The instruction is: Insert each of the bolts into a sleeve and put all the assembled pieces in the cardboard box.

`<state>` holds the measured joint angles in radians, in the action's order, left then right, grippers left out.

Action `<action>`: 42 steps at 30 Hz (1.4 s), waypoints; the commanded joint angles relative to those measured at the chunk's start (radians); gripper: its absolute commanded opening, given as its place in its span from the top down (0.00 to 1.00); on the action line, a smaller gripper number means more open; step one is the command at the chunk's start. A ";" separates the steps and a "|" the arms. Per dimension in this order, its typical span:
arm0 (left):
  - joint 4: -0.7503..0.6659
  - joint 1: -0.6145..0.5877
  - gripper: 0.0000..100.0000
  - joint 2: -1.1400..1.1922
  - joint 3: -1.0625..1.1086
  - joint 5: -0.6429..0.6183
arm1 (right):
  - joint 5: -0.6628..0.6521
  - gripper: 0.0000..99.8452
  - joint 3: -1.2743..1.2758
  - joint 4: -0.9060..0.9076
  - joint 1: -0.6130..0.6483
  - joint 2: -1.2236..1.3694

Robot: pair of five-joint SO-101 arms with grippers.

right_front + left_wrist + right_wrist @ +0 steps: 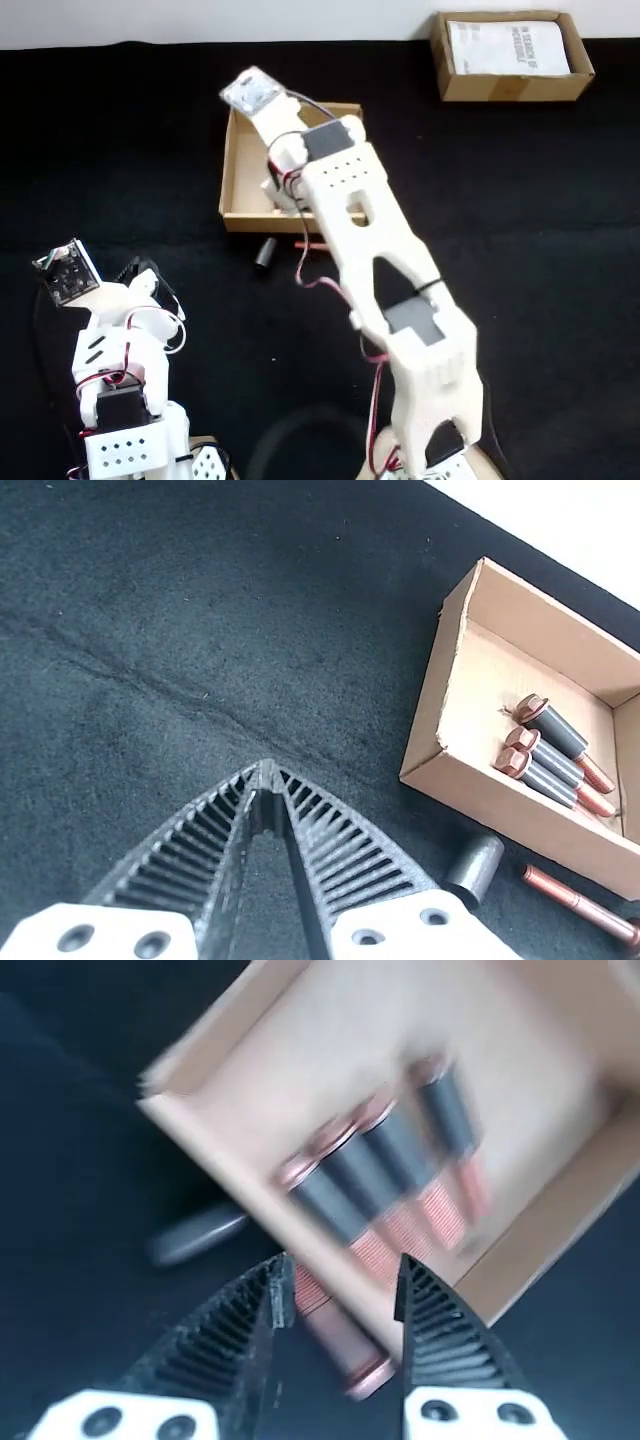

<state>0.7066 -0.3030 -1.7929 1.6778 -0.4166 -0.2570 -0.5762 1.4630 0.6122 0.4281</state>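
We see the black bench (120, 150) under both arms. The cardboard box (232, 160) sits open just beyond the right claw (344, 1260) and well apart from the left claw (266, 770), off toward the right arm's side. A second box (510, 88) with a printed sheet inside stands far from both claws, at the bench's back edge.

The right arm stretches out over the bench, and its claw hangs at the box's near wall. The fingers are partly spread and have hold of nothing. The left claw is over bare bench by its own base, its ribbed fingers pressed together at the tips with nothing between them.

Four assembled pieces (545, 745), copper bolts in dark sleeves, lie side by side on the box floor, just past the right claw's tips.

One loose bolt (335, 1335) lies on the bench outside the near wall, under the gap between the right claw's fingers. A loose sleeve (474, 865) lies on the bench near it, to one side of that claw and close to the same wall.
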 commanded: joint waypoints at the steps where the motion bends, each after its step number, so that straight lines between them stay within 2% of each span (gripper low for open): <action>1: 0.002 0.012 0.99 -0.002 0.019 -0.008 | 0.391 0.86 -0.039 0.137 0.065 -0.139; 5: 0.005 0.012 0.99 -0.002 0.019 -0.008 | 0.775 0.86 -0.038 0.214 0.120 -0.130; 8: 0.006 0.010 0.99 -0.002 0.019 0.031 | 0.951 0.86 -0.031 0.208 0.143 -0.088; 22: 0.008 0.012 0.99 -0.001 0.019 0.046 | 0.974 0.86 -0.036 0.021 0.151 0.206; 31: 0.008 0.016 0.99 -0.001 0.019 0.046 | 0.965 0.86 -0.036 -0.104 0.150 0.263; 42: 0.008 0.016 0.99 -0.001 0.019 0.046 | 0.973 0.86 -0.038 -0.122 0.151 0.337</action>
<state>0.7127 -0.3030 -1.7929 1.6778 -0.3751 0.7112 -0.5762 1.3464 0.7626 0.7641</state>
